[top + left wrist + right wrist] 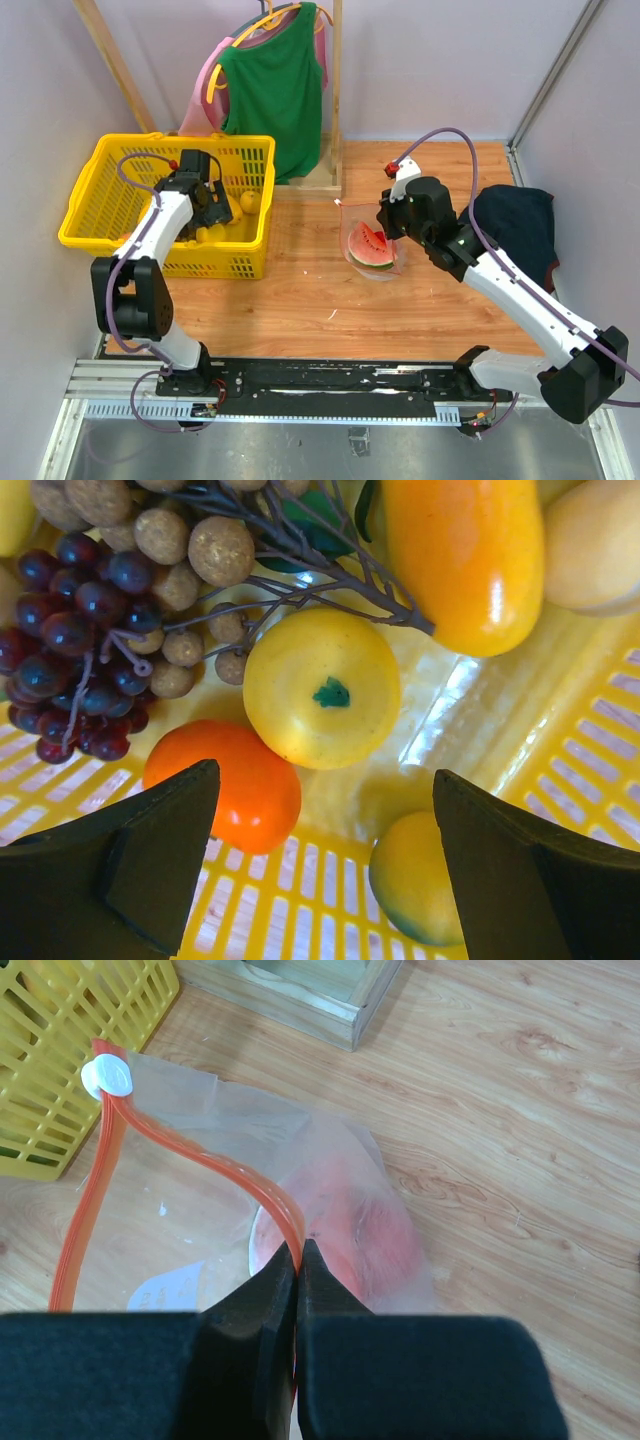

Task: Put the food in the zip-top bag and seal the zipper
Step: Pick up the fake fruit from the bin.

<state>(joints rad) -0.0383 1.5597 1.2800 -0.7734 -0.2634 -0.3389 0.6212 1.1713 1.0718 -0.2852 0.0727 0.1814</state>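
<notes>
- Left tool point(325, 800) is inside the yellow plastic lattice basket point(100, 210), pointing down. Its jaws are spread wide with nothing between them.
- Directly below its gap are a round glossy yellow fruit point(320, 685) with a green stem mark and a round orange fruit point(240, 780) touching its lower left side.
- Also on the basket floor: a dark red grape bunch point(70, 630), a brown berry cluster on a twig point(190, 540), a long orange fruit point(470, 560) and a yellow-green fruit point(415, 880) near the right finger.
- Right tool point(298, 1250) is fully closed, pinching the red-orange zipper strip point(200, 1155) of the clear crinkly plastic zip-top bag point(200, 1210).
- The two runs of the strip stand apart, so the mouth is open. The white slider point(107, 1078) sits at the far end, next to the basket.
- The bag sits on the wooden bench point(300, 300), just right of the basket. A red watermelon slice point(368, 245) is inside it, blurred through the plastic in the wrist view.
- A dark navy cloth heap point(515, 220) lies at the bench's right edge, apart from the bag.
</notes>
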